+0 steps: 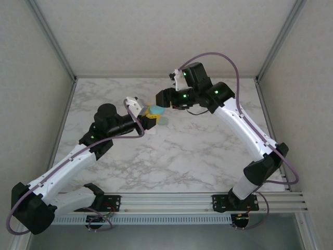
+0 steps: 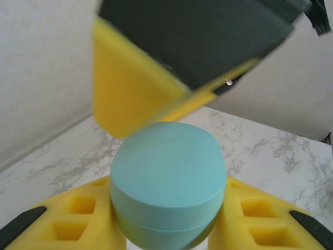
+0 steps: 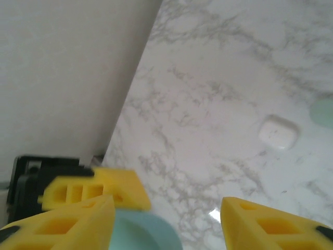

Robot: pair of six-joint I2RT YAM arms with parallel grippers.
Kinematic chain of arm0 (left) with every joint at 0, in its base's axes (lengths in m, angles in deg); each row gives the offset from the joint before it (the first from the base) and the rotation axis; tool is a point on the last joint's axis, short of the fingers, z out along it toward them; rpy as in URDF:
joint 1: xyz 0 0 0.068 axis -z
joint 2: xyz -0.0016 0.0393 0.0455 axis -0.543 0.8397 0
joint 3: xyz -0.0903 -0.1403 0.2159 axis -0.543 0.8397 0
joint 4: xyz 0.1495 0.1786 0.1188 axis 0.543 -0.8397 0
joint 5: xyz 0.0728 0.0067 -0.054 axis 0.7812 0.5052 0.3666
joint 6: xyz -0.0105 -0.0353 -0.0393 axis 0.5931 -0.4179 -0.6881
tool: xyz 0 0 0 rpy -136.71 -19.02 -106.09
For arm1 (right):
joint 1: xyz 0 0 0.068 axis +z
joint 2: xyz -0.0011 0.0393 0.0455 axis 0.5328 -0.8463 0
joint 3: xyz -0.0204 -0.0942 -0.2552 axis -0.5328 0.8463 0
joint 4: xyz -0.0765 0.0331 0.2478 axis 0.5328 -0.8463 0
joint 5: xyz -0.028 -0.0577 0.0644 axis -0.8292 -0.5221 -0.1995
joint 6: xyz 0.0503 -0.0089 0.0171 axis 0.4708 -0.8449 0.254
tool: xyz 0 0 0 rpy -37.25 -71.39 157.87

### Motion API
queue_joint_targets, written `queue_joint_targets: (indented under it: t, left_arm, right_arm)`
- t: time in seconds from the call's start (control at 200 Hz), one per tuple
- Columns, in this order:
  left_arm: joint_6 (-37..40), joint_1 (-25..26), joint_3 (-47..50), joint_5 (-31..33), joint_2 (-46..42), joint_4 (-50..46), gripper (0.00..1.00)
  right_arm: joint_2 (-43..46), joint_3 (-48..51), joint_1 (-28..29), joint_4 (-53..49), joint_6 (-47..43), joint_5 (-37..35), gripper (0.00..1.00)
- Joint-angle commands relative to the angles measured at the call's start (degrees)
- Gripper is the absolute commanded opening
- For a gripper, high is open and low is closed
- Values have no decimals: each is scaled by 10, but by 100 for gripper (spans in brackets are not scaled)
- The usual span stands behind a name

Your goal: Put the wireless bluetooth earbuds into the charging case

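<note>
A closed teal charging case sits between the yellow fingers of my left gripper, which is shut on its lower half and holds it above the table. In the top view the teal charging case is at mid-table, with my left gripper below it and my right gripper right beside it. My right gripper is open, and the teal case lies low against its left finger. No earbuds are in view.
A small white rounded case lies on the marble table. A pale green rounded piece rests just under the held case, and it also shows at the right edge of the right wrist view. Walls enclose the table.
</note>
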Motion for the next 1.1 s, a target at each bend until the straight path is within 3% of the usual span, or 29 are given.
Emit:
queue_joint_targets:
  t: [0.0, 0.175, 0.355, 0.591, 0.706, 0.876, 1.091]
  left_arm:
    - [-16, 6, -19, -1, -4, 35, 32]
    - [-25, 6, -27, -10, -2, 48, 32]
    - [-29, 6, -33, -16, -2, 56, 32]
    - [-23, 6, -33, -4, -1, 49, 34]
    - [-21, 6, -33, 11, 3, 43, 35]
    - [-10, 6, -37, 19, 11, 12, 42]
    - [-4, 6, -29, 30, 12, -47, 67]
  right_arm:
    - [35, 38, -17, 60, 33, 110, 60]
    - [43, 104, -34, 155, 101, 230, 62]
    - [37, 148, -42, 234, 158, 290, 60]
    - [39, 171, -44, 281, 192, 317, 48]
    - [47, 182, -44, 284, 192, 314, 35]
    - [66, 208, -49, 294, 193, 275, 25]
    - [112, 289, -72, 373, 223, 196, 22]
